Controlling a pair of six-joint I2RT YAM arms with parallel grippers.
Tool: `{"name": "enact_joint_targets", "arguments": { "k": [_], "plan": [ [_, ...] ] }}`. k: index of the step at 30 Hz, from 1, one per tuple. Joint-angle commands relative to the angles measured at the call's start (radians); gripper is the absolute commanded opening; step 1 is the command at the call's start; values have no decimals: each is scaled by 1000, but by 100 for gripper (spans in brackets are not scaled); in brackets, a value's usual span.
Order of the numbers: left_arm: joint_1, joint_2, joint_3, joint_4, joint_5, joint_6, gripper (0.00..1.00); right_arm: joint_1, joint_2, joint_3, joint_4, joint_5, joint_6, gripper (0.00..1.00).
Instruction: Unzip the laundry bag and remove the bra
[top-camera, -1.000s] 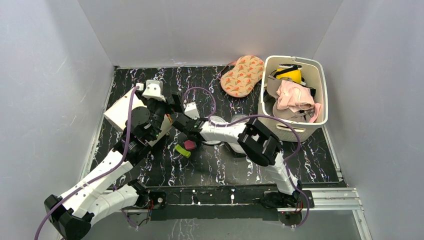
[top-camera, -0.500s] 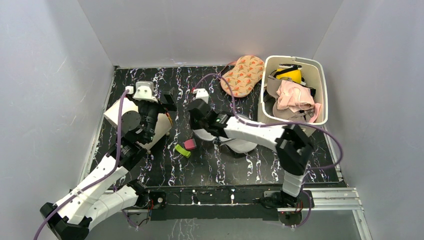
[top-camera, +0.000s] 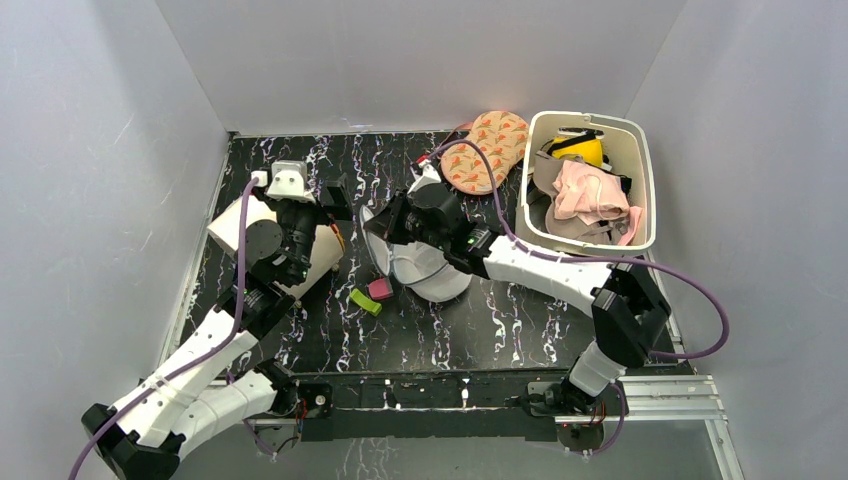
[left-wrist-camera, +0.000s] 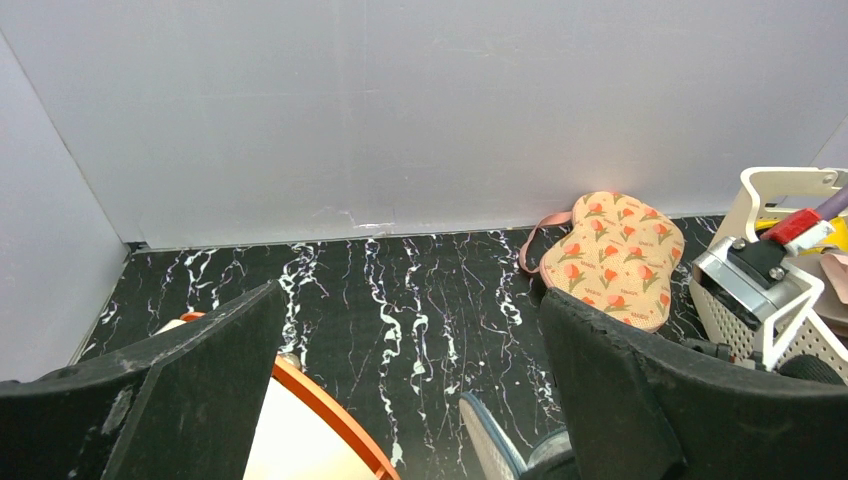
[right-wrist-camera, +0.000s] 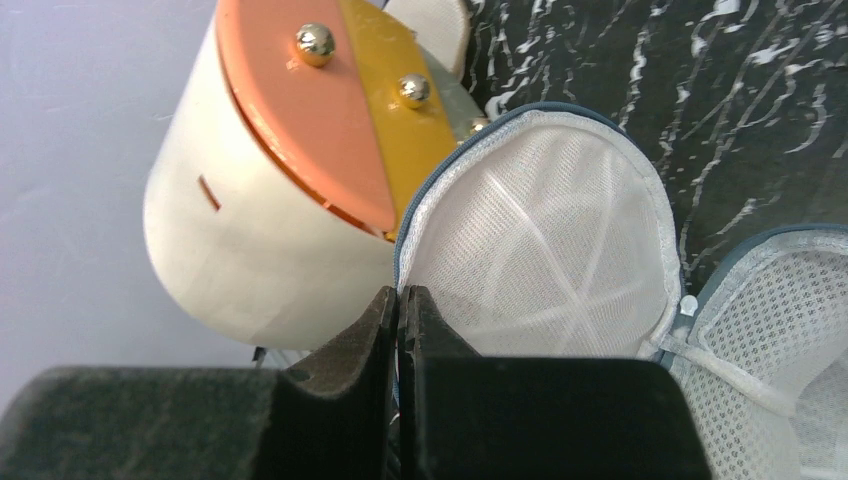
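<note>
Lid (right-wrist-camera: 540, 240) | now lifted off laundry bag (top-camera: 432, 278) | right jaws clamped on rim

The laundry bag (top-camera: 432, 272) is a small drum-shaped pouch of white mesh edged with blue-grey zip tape. It lies near the middle of the black marbled desk (top-camera: 520, 325). The zip is undone and the bag is open. Its round lid panel (right-wrist-camera: 545, 245) is swung up off the body and stands nearly upright, joined to the body only at one side. Pale ribs cross the lid's mesh. The right pincer (right-wrist-camera: 399, 300) is closed on the lid's rim. What the bag holds cannot be made out.
</note>
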Motion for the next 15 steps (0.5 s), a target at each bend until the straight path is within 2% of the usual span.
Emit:
{"name": "enact_joint_targets", "arguments": {
  "k": [1,9,15],
  "plan": [
    [7,7,5,44,2,5,98,-15,-80,-42,144,-70,58,0],
    [7,31,12,28,32,-12,97,-63,-186,-199,211,-107,90,0],
    [7,46,19,17,45,-21,97,-129,-276,-317,157,-87,103,0]
  ]
}}
